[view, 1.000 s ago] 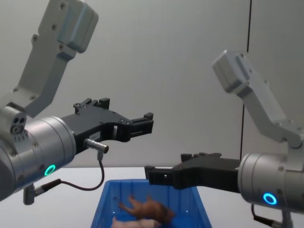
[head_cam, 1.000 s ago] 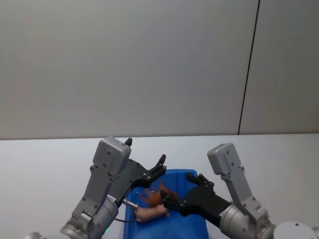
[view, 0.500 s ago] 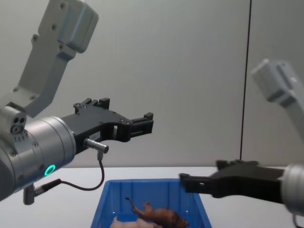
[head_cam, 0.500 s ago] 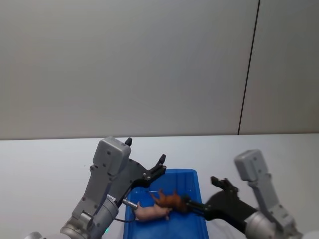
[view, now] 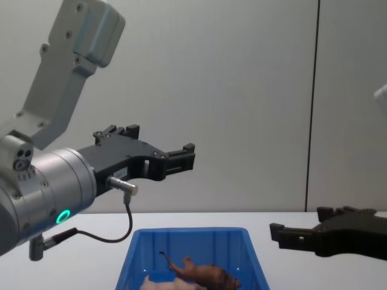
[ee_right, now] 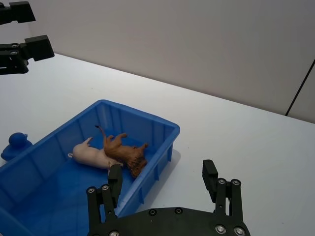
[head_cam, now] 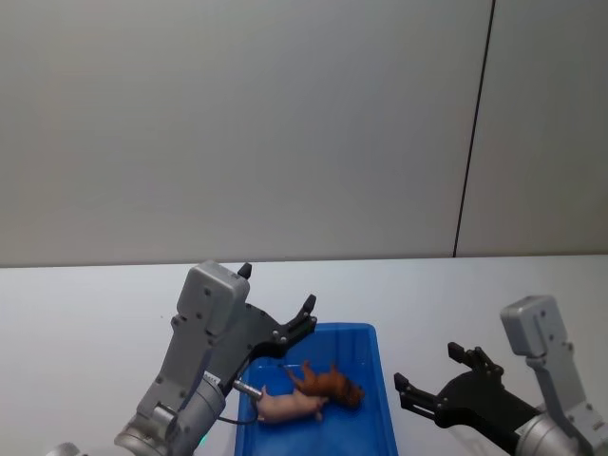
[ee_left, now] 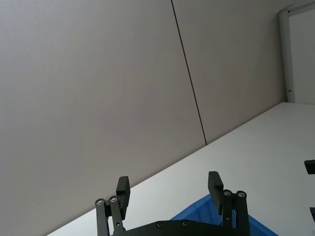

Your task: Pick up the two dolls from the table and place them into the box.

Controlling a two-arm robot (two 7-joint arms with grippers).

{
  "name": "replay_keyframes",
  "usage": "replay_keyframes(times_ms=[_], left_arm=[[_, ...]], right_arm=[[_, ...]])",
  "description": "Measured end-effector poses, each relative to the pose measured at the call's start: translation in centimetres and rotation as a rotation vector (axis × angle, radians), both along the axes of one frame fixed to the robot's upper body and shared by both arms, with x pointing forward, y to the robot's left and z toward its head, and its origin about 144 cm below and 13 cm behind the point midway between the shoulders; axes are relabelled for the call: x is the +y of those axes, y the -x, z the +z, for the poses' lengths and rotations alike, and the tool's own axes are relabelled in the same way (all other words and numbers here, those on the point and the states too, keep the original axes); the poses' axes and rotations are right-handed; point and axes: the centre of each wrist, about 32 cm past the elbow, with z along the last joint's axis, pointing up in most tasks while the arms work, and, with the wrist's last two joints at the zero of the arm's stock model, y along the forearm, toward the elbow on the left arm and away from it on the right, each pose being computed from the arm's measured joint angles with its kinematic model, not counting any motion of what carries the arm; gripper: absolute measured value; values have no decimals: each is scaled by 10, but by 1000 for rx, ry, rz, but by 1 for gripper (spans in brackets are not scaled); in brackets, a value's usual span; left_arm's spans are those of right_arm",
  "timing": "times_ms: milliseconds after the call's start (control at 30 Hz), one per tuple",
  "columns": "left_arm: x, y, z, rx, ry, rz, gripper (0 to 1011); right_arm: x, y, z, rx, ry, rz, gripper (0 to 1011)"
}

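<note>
Both dolls lie inside the blue box point(head_cam: 382, 375) point(ee_right: 142, 112) point(view: 187, 231). The pale pink doll point(head_cam: 290, 407) point(ee_right: 93, 153) point(view: 158, 281) lies on its side, and the reddish-brown doll point(head_cam: 329, 382) point(ee_right: 126, 151) point(view: 208, 275) rests against it. My right gripper point(head_cam: 427, 369) point(ee_right: 163, 177) point(view: 302, 223) is open and holds nothing, above the white table point(head_cam: 446, 294) to the right of the box. My left gripper point(head_cam: 277, 289) point(ee_left: 169, 189) point(ee_right: 27, 29) point(view: 184, 157) hangs open and empty above the box's far left corner.
A small blue toy point(ee_right: 15, 143) sits on the table just outside the box's left wall. The table stretches bare to the right point(ee_right: 256, 142) and behind the box, up to a grey wall.
My right gripper has drawn back from over the box to its right side. The reddish-brown doll, near its fingers one second ago, now lies in the box. The left arm has not moved.
</note>
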Motion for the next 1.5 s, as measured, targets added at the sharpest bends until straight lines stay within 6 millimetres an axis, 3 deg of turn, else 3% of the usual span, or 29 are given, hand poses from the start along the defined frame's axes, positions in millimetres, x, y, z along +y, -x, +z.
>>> replay_keyframes(times_ms=[267, 800, 1500], left_arm=[[4, 2, -1, 12, -20, 16, 1001], [31, 20, -9, 80, -53, 125, 1001], [68, 32, -39, 217, -37, 216, 1000]], right_arm=[[-7, 3, 0, -1, 2, -12, 1001], [-13, 6, 0, -3, 5, -21, 1001], [-15, 7, 1, -4, 6, -24, 1001]])
